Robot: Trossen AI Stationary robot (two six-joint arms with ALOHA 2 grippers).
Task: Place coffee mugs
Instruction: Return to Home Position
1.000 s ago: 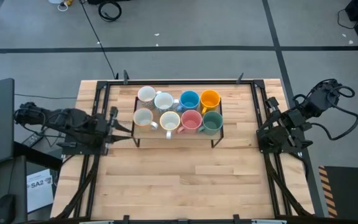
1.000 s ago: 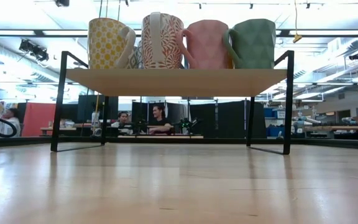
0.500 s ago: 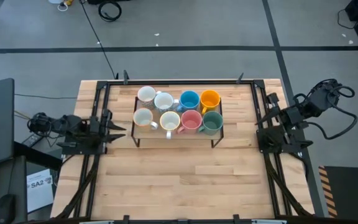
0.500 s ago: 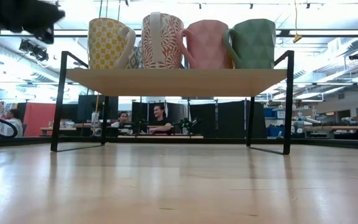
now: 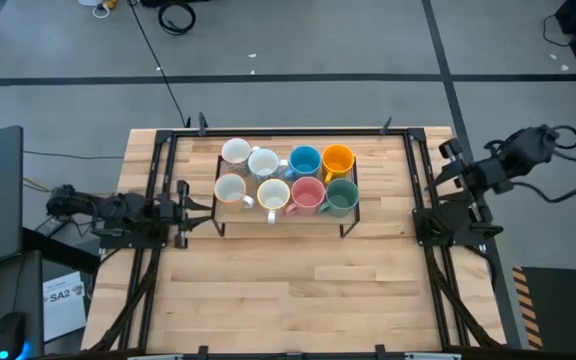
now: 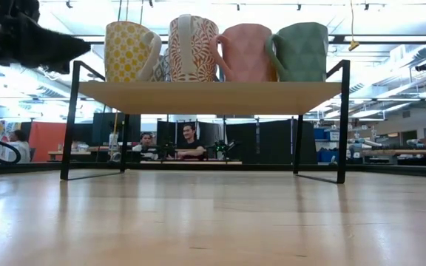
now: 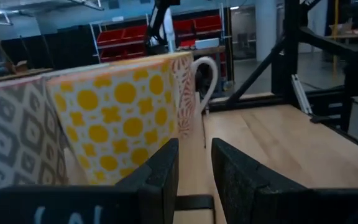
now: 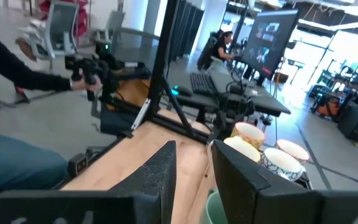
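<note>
Low view: coffee mugs [image 6: 217, 52] stand upright on rack [image 6: 209, 97].

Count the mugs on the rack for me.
8, in two rows. Back: white, white, blue, orange. Front: cream, cream, pink, green. None appears hidden.

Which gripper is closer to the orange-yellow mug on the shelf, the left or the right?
The right gripper is closer to the orange-yellow mug, off the shelf's right end. The left gripper is beyond the shelf's opposite end, farther from that mug.
</note>
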